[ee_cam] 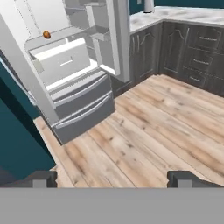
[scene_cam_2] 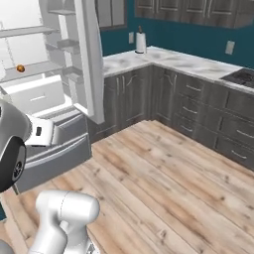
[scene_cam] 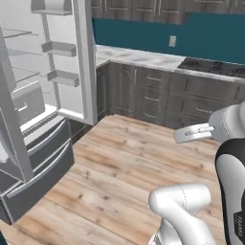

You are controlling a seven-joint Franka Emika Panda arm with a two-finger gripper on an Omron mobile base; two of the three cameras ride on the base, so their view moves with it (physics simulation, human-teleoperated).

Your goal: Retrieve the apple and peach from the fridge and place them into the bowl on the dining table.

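pincer [ee_cam: 112, 178] spread wide, empty | fridge [ee_cam: 74, 83] doors open | peach [ee_cam: 46, 34] on shelf

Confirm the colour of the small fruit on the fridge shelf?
Orange with brownish shading: the peach on the fridge shelf, clearest in the hand view.

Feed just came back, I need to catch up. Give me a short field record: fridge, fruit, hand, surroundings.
fridge: the fridge stands with upper doors open, white interior showing, lower drawers shut
peach: the peach sits on a shelf inside the fridge
apple: cannot tell where
hand: the hand is open, holding nothing, aimed at wooden floor before the fridge
surroundings: dark cabinets, marble counter
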